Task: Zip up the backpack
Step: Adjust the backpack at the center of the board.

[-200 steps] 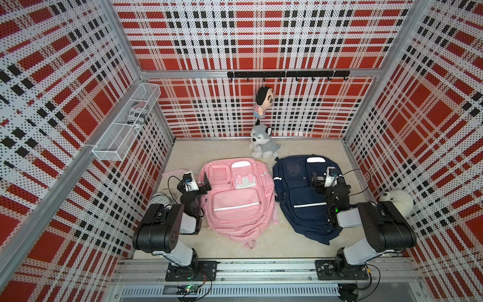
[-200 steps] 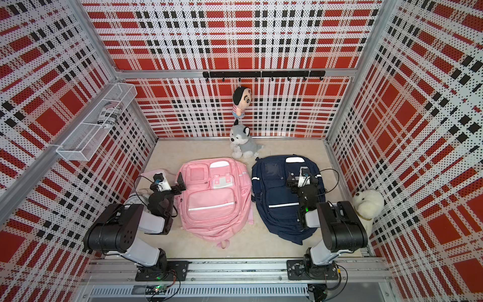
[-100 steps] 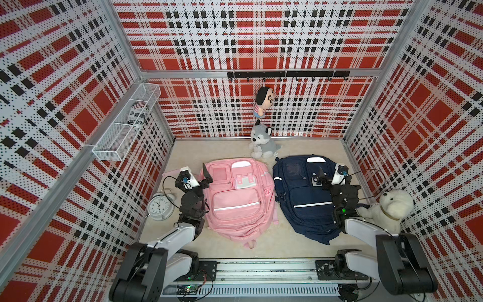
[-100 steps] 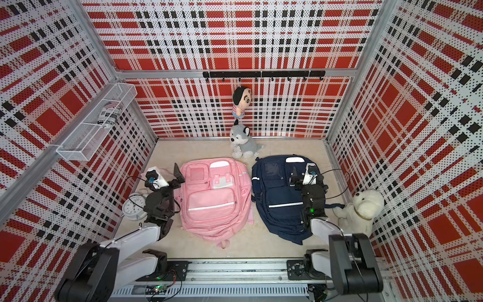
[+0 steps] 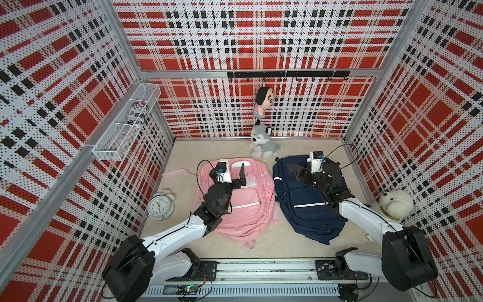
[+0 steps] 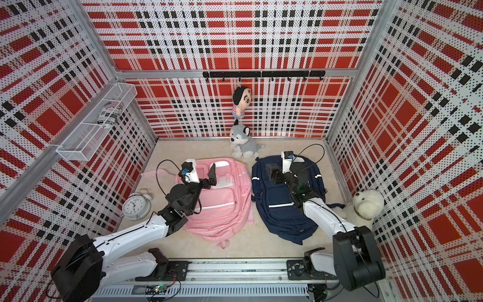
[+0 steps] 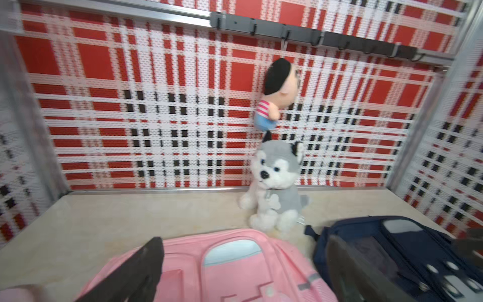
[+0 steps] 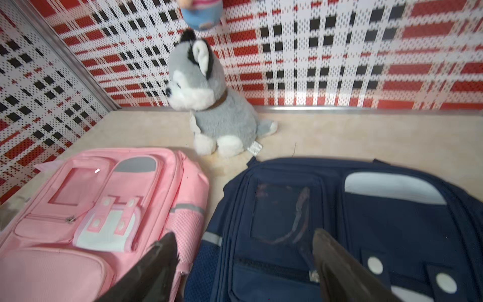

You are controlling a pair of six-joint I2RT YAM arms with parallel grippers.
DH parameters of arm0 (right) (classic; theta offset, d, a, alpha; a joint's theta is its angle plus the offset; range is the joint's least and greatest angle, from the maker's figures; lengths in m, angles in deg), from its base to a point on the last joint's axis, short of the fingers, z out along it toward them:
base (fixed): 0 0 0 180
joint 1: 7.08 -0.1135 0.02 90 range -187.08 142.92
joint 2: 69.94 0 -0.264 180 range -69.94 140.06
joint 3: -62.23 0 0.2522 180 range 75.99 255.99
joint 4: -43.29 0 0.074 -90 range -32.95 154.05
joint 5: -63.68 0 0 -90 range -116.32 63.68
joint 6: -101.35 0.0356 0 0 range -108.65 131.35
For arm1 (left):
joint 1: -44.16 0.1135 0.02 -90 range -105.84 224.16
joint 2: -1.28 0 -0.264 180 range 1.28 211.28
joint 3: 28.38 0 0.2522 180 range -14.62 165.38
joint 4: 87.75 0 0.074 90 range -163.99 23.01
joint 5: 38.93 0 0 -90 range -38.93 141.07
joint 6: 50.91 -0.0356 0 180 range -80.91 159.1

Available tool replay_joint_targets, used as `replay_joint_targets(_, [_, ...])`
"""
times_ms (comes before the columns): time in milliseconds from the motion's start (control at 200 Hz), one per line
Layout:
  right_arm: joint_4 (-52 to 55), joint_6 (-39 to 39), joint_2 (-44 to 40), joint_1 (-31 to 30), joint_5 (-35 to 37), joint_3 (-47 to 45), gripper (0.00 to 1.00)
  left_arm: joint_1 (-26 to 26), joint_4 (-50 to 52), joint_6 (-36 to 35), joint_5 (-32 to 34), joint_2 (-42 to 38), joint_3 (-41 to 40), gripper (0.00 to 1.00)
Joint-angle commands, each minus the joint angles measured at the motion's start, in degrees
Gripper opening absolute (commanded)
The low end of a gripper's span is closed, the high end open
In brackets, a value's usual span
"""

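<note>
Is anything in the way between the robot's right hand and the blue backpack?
Nothing that I can see. The right hand is over the blue backpack, open, with nothing between its fingers and the fabric. The toy husky sits behind the backpack by the back wall, out of the way.

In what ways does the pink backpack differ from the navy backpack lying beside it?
The pink backpack is light pink; the navy backpack is dark blue. The pink backpack lies nearer the alarm clock, the navy backpack nearer the white plush. The left gripper is over the pink backpack, the right gripper over the navy backpack. Both lie flat, front up.
</note>
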Motion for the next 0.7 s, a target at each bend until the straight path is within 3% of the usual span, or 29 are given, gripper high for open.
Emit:
replay_joint_targets(0, [3.2,4.8,0.7,0.1,-0.5,-1.9,0.83,-3.4,1.7,4.2,-7.2,5.7,5.0,0.98])
replay_joint_targets(100, [0.5,7.1,2.4,-0.2,-5.0,-3.8,0.81,-5.5,1.7,8.8,-9.0,13.2,9.3,0.98])
replay_joint_targets(240, [1.4,8.1,3.5,-0.8,-4.5,-4.5,0.80,-5.3,2.5,19.8,-11.4,19.7,11.0,0.98])
replay_joint_targets(426, [1.5,8.6,4.9,-0.8,-0.6,-6.7,0.83,-4.9,3.0,31.4,-10.0,20.7,5.8,0.98])
replay_joint_targets(696, [4.0,11.1,14.3,-0.8,1.3,-2.7,0.82,-3.3,8.8,38.9,-9.3,24.2,5.0,0.98])
